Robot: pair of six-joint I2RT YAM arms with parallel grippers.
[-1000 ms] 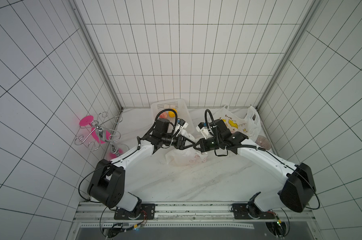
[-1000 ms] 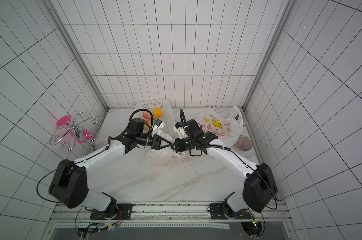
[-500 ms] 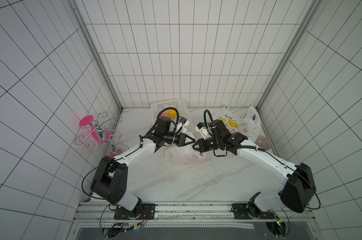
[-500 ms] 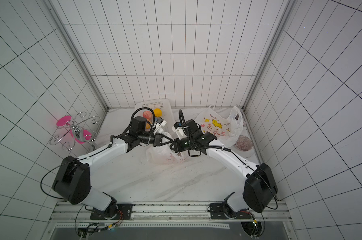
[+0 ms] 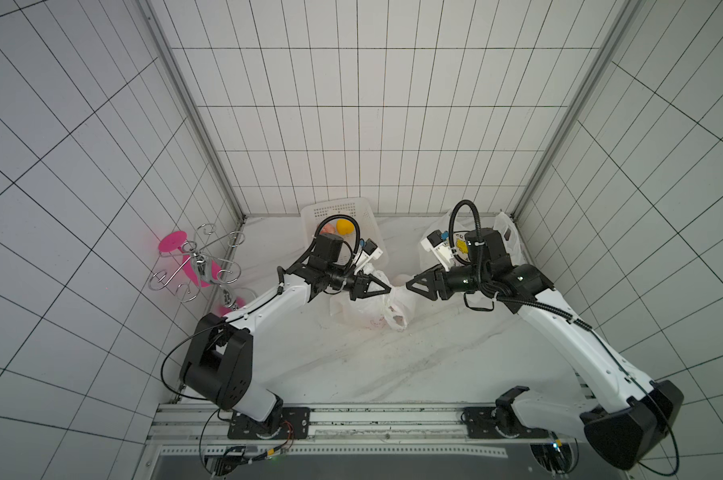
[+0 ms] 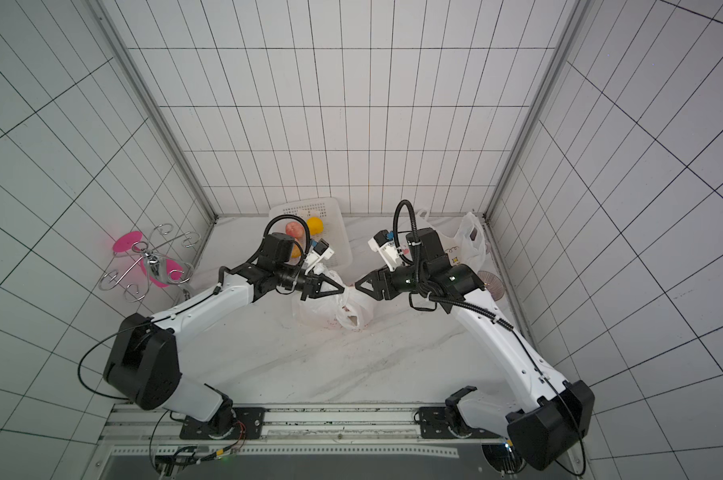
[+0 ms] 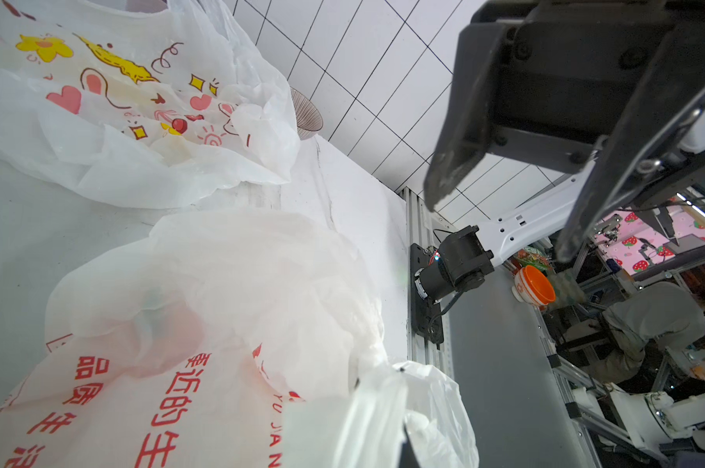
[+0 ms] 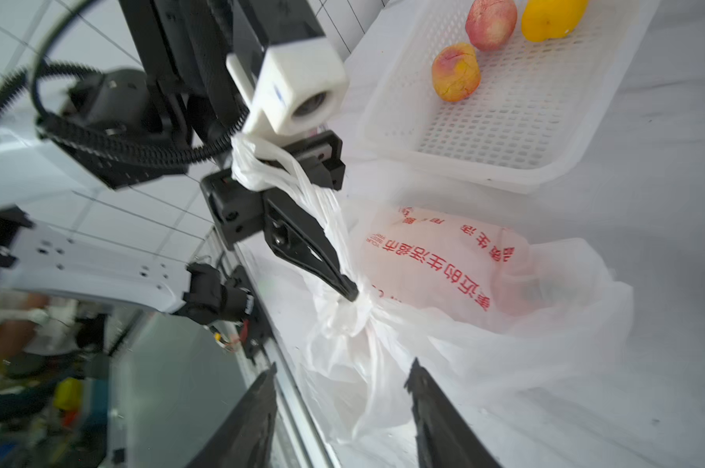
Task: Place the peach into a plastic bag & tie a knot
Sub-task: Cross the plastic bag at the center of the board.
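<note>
A white plastic bag (image 5: 368, 309) (image 6: 330, 309) with red writing lies mid-table. A pinkish round shape, the peach (image 7: 168, 336), shows dimly through its plastic. The bag's top is gathered into a twisted strand (image 8: 322, 210). My left gripper (image 5: 386, 286) (image 6: 343, 289) (image 8: 348, 291) is shut on that strand, which runs back along its fingers. My right gripper (image 5: 407, 286) (image 6: 357, 286) (image 8: 342, 377) faces it from the right, open. Only loose plastic lies between its fingers (image 8: 257, 405), and they do not pinch it. The left wrist view shows the right gripper (image 7: 500, 225) open above the bag.
A white perforated basket (image 5: 339, 208) (image 8: 504, 121) at the back holds two peaches (image 8: 456, 73) and a yellow fruit (image 8: 549, 16). A second printed bag (image 5: 509, 237) (image 7: 119, 121) lies back right, beside a small dish (image 6: 490, 284). A silver wire stand (image 5: 193, 266) sits at the left wall.
The left gripper has shut on the bag's gathered top. The right gripper, shut a second ago, has opened, let go and drawn back slightly to the right.
</note>
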